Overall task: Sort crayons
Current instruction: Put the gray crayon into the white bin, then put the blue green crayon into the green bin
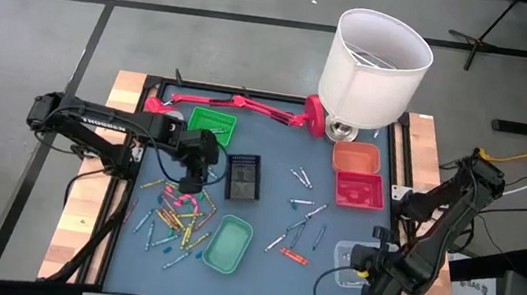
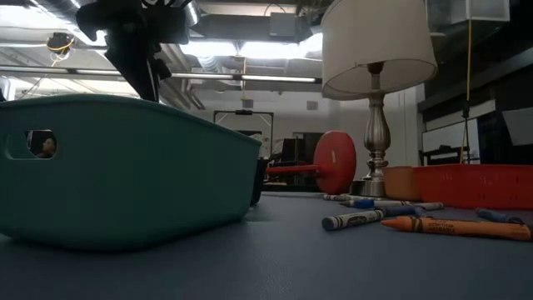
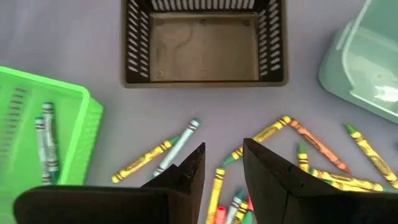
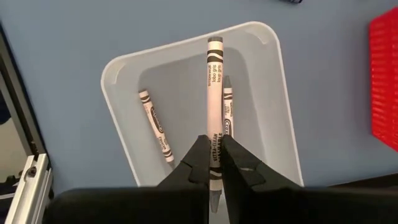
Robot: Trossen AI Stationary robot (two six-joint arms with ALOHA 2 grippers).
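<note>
The table top [image 1: 265, 218] looks like a matt blue-grey mat, smooth with a faint leathery grain up close, and its side rails [image 1: 86, 196] are bare pale wood. The crayons [image 3: 143, 160] are waxy sticks in matt paper wrappers (the printing on the labels is readable in the wrist views). The trays all read as plastic: the green tray [image 3: 62, 99] and black tray [image 3: 202, 81] are slotted and a bit shiny, the white tray [image 4: 261, 81] is smooth and slightly translucent, the teal tray [image 2: 125, 183] is smooth satin. The lamp [image 2: 379, 50] has a matt cloth-looking shade on a polished metal stem. Both grippers' fingers [image 3: 193, 174] are matt black plastic.
</note>
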